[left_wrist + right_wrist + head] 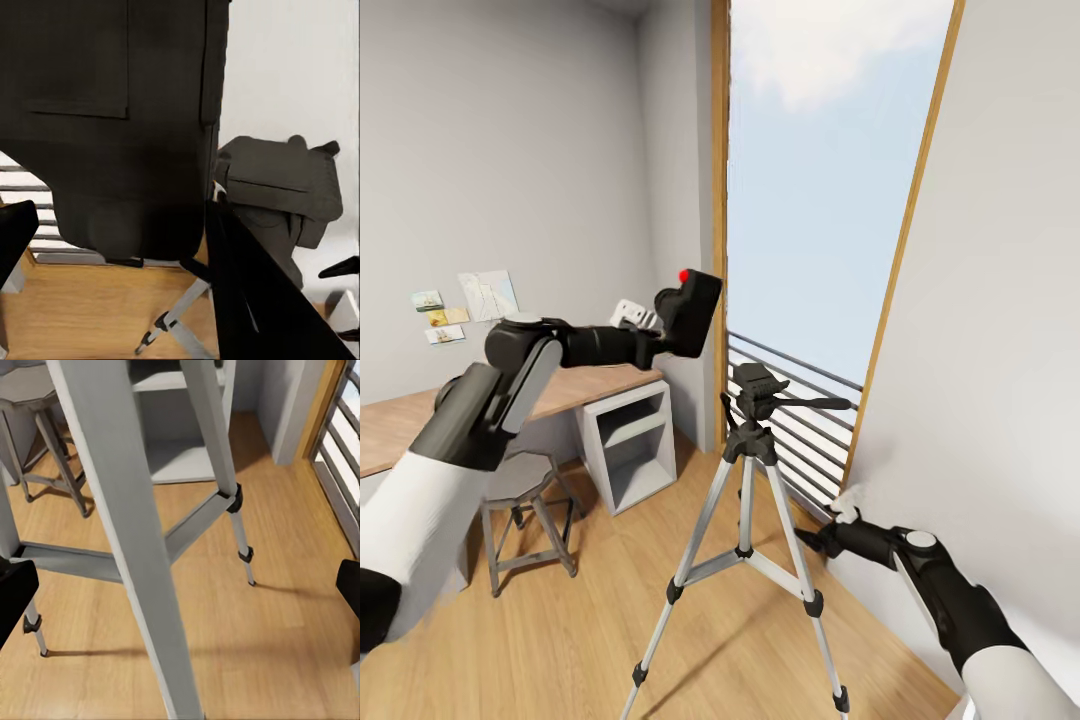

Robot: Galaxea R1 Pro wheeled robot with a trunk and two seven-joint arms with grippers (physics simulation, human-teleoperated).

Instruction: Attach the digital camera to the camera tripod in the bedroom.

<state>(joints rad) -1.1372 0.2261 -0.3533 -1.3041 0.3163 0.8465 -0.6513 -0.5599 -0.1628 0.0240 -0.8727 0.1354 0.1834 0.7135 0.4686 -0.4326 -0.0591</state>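
While the tripod (752, 500) stands at the frame's centre before the window (820, 200), we see the left gripper (665, 330) clamped on the camera (690, 312), up and left of the tripod's head. The right gripper (830, 540) sits low right, apparently spread open, holding nothing.

You get bright, even daylight from the tall window (810, 190); soft shadows fall on the wood floor (610, 600), and close dark shapes blur in your wrist views.
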